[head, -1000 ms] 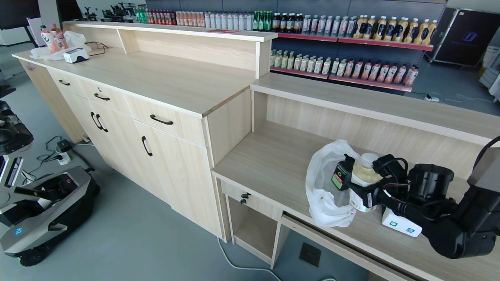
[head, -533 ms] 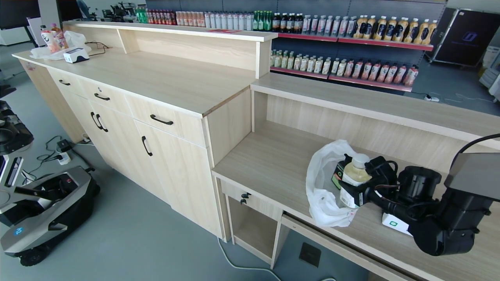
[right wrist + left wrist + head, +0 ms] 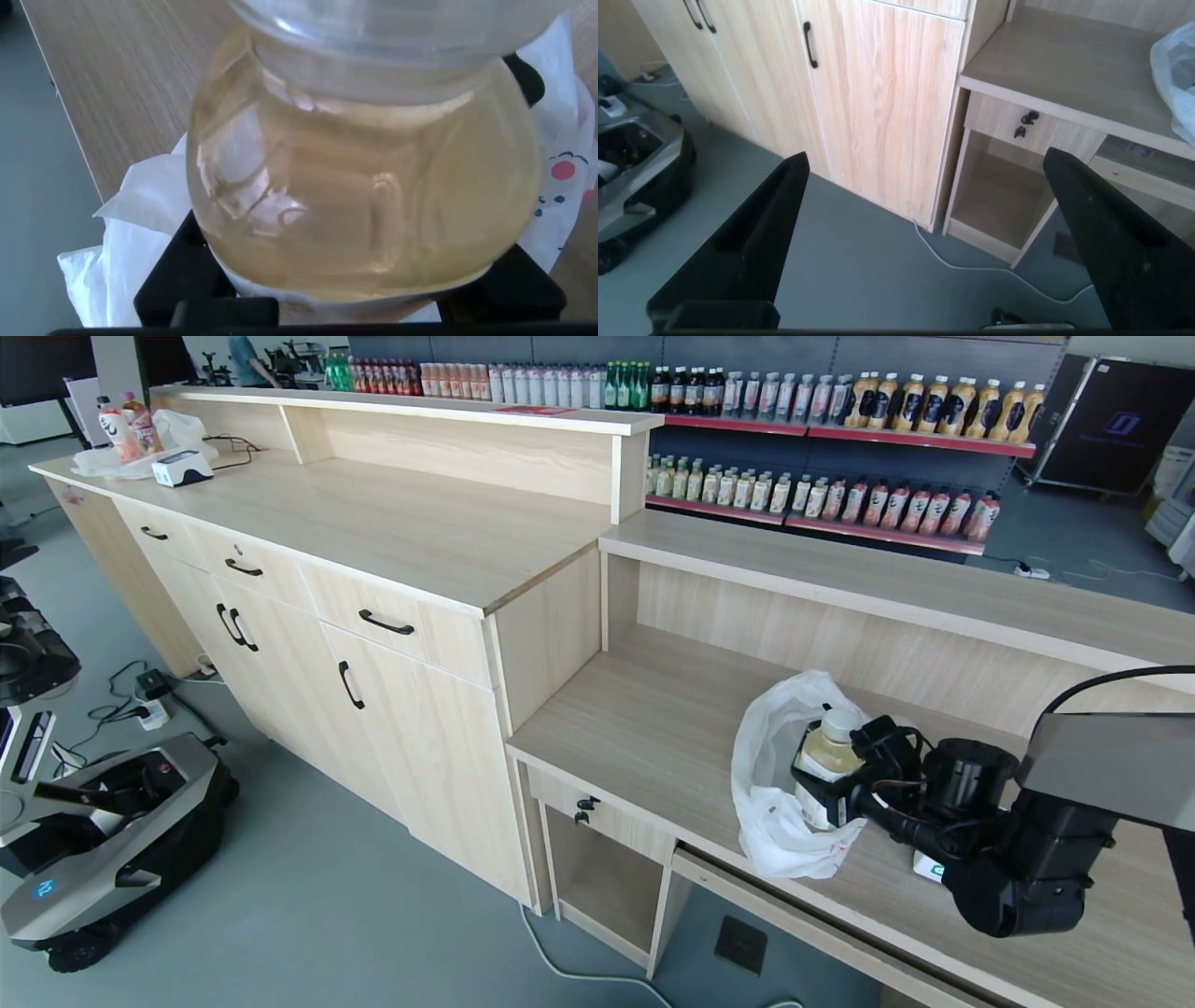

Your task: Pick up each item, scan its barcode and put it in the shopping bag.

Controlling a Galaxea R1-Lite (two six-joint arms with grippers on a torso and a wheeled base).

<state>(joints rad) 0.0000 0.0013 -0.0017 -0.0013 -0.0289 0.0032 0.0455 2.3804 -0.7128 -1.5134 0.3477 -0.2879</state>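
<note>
Now | right claw [image 3: 834,793] clamps bottle [image 3: 825,754] at bag [image 3: 767,807] | left claw [image 3: 924,163] agape, empty | wooden counter [image 3: 653,709], drink shelves [image 3: 840,441]

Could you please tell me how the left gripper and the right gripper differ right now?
The left gripper is open and empty; the right gripper is shut on the bottle. The left gripper hangs above the floor; the right gripper is at the shopping bag on the counter. Both are black.

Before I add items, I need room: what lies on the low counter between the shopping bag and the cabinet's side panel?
Nothing: in the head view, the low counter from the shopping bag to the side panel is bare wood.
</note>
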